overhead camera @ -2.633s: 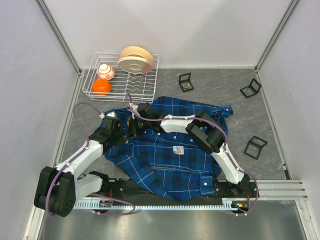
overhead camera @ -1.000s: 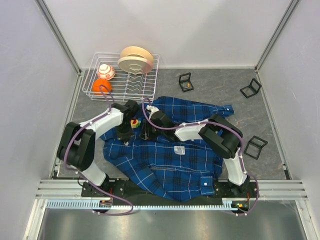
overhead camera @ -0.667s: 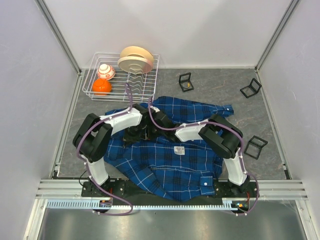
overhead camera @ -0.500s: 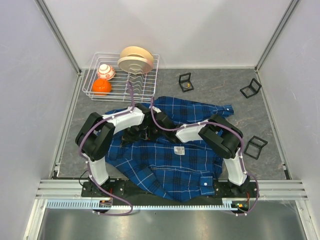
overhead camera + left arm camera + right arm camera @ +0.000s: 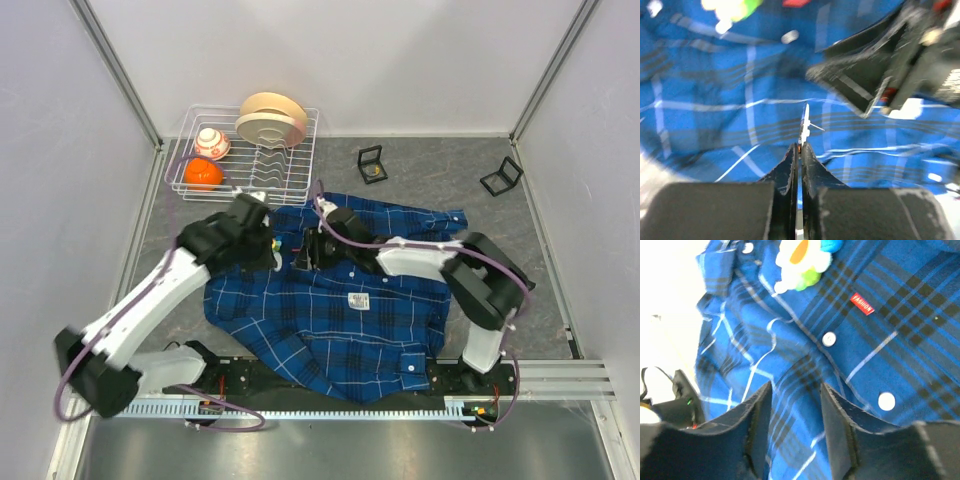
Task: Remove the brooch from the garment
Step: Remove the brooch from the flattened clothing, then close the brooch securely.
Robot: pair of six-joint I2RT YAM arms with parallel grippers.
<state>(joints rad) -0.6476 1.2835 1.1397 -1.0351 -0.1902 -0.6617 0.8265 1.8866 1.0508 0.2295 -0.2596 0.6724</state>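
Across the middle of the counter (image 5: 450, 190) the dark-blue plaid shirt (image 5: 340, 310) lies spread out, collar toward 12 o'clock. Both arms reach to its upper-left part. The left hand (image 5: 268, 250) comes in from 8 o'clock and the right hand (image 5: 305, 250) from 3 o'clock, their tips near each other. That pairing suggests one hand was there to steady the cloth while the other worked at the pin.

From the left wrist, the hand (image 5: 800, 147) is over the plaid with its fingers (image 5: 789, 162) closed to a hairline gap. A thin pale sliver (image 5: 805, 120) stands out from the tips. It is the brooch, a disc seen edge-on with its pin sticking out, so this hand has it. The right hand's dark body fills the 2 o'clock corner.

From the right wrist, the hand (image 5: 796, 390) has its fingers (image 5: 760, 415) spread apart with only cloth between them, holding nothing. They are above the cloth by the button placket, drawing back now that the brooch is off. Another thing (image 5: 802, 257) is at 12 o'clock, flower-like in white, lime and orange with a bit of blue, resting on the shirt ahead of the fingers and not touched by them. A red label (image 5: 862, 303) lies at 2 o'clock, and a white button (image 5: 829, 339) is on the placket just past the fingers.
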